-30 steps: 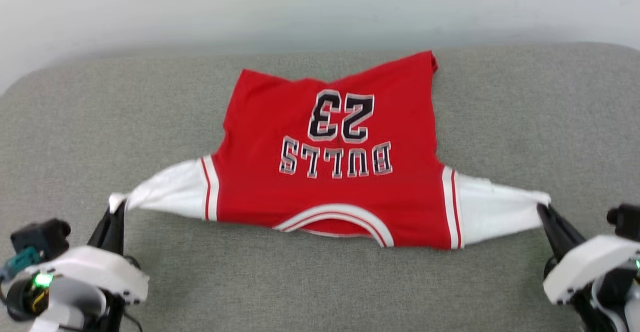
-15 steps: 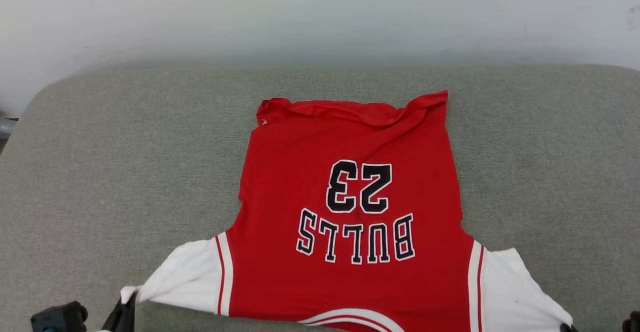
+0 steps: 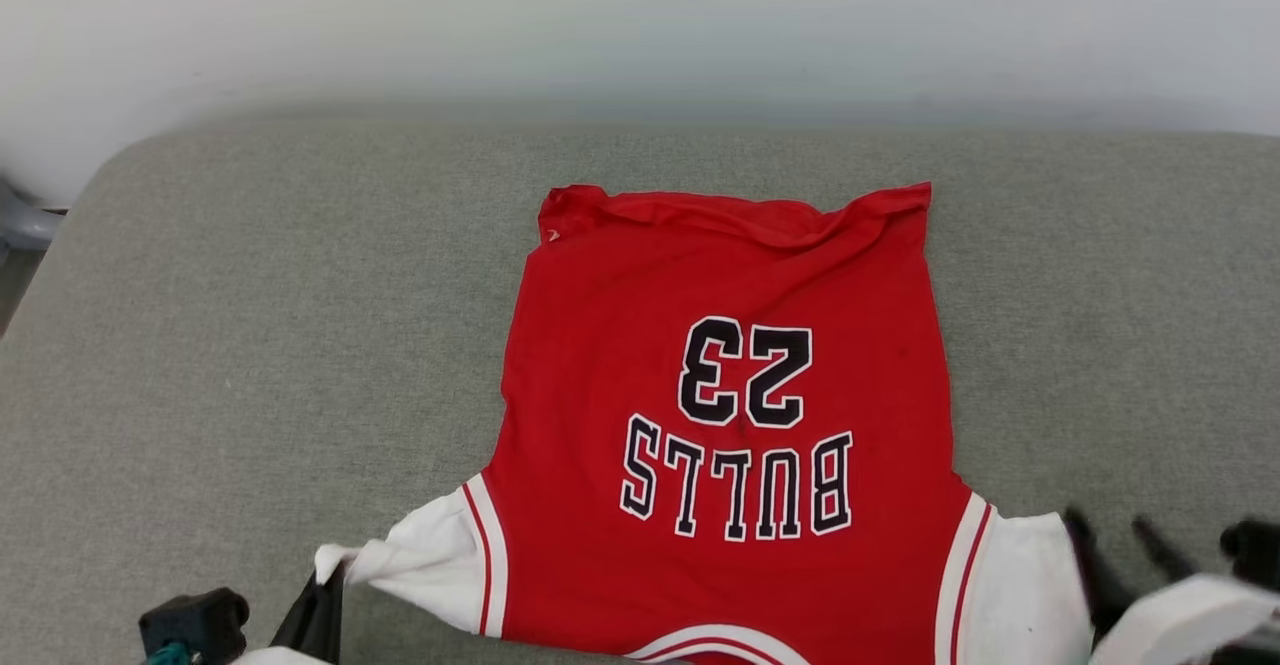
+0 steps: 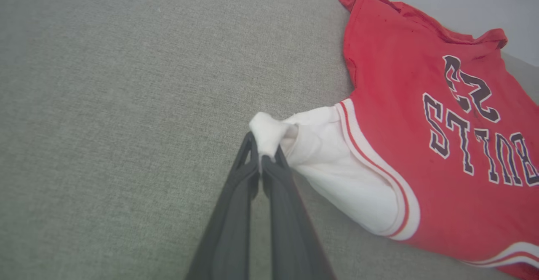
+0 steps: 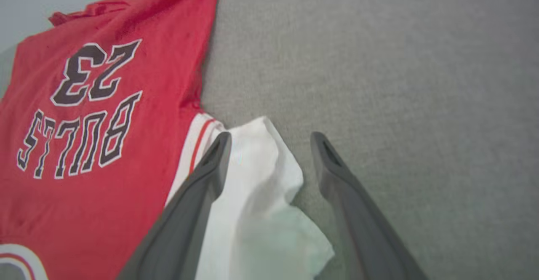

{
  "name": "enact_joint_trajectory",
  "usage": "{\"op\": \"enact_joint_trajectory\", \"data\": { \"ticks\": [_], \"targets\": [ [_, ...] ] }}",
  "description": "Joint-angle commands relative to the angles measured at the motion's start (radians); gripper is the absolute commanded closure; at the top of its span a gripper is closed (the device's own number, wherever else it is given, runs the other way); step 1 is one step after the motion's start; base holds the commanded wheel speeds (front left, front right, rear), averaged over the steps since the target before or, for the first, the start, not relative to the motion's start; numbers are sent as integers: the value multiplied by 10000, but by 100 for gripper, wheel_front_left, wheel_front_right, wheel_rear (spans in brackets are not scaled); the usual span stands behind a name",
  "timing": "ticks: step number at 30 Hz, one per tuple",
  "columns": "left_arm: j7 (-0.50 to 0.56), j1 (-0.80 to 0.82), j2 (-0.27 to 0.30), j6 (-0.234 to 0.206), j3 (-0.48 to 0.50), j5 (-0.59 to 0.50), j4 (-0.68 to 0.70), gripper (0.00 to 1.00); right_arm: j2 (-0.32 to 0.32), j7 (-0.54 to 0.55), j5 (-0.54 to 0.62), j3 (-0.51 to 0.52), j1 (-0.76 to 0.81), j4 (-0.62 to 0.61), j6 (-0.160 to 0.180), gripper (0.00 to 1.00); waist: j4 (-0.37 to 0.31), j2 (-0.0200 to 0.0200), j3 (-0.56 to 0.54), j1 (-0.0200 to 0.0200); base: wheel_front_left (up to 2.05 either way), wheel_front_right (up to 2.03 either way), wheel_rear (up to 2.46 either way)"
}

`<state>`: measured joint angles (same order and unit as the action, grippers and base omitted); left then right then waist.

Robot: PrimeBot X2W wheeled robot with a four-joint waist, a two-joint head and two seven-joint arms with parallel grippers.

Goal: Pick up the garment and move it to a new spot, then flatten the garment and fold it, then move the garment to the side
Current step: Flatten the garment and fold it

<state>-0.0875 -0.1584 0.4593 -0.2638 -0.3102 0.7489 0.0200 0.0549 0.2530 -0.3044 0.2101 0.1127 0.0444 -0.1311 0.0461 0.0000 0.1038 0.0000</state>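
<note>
red garment (image 3: 730, 365) laid flat on grey cushion (image 3: 250, 345) | one white sleeve tip pinched by left gripper (image 4: 260, 156) | right gripper (image 5: 271, 139) spread over other sleeve

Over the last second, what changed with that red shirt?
The right gripper opened and let go of the right sleeve, which now lies slack between its fingers. The left sleeve, taut before, has slackened too. The left gripper stays shut on it, and the garment still lies lettering-up on the grey cushion.
</note>
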Motion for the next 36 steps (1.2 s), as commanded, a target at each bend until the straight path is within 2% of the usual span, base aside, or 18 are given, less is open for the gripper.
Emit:
{"op": "enact_joint_trajectory", "data": {
  "ticks": [1, 5, 11, 19, 23, 30, 33, 36],
  "targets": [
    [-77, 219, -51, 55, -31, -113, 56, 100, 164, -258, 108, 37, -421, -44, 7, 0, 60, 0, 92, 0, 0, 0, 0],
    [-237, 627, -109, 121, -210, -366, 162, 100, 483, -617, 238, 18, -1869, 358, 7, 0, 236, 0, 378, 0, 0, 0, 0],
    [-473, 1471, -284, 320, -341, -570, 339, 100, 1047, -242, 294, -193, -4460, 1730, 7, 0, 651, 0, 1298, 0, 0, 0, 0],
    [-790, 2839, -721, 986, -945, -947, 91, 100, 2046, 2022, 119, -485, -7959, 4540, 7, 0, 1557, 0, 2594, 0, 0, 0, 0],
    [-933, 3401, -874, 1282, -1186, -1067, -49, 100, 2399, 2988, 206, -780, -9262, 5497, 7, 0, 1914, 0, 3070, 0, 0, 0, 0],
    [-1128, 4094, -1124, 1675, -1392, -1116, -287, 100, 2690, 3881, 509, -1003, -10850, 6833, 7, 0, 2287, 0, 3800, 0, 0, 0, 0],
    [-1202, 4214, -1175, 1753, -1419, -1123, -390, 100, 2674, 4089, 571, -1175, -10989, 7165, 6, 0, 2345, 0, 3948, 0, 0, 0, 0],
    [-1283, 4319, -1250, 1835, -1456, -1122, -583, 100, 2527, 4840, 442, -1677, -10741, 7868, 3, 0, 2394, 0, 4040, 0, 0, 0, 0]
  ]
}}
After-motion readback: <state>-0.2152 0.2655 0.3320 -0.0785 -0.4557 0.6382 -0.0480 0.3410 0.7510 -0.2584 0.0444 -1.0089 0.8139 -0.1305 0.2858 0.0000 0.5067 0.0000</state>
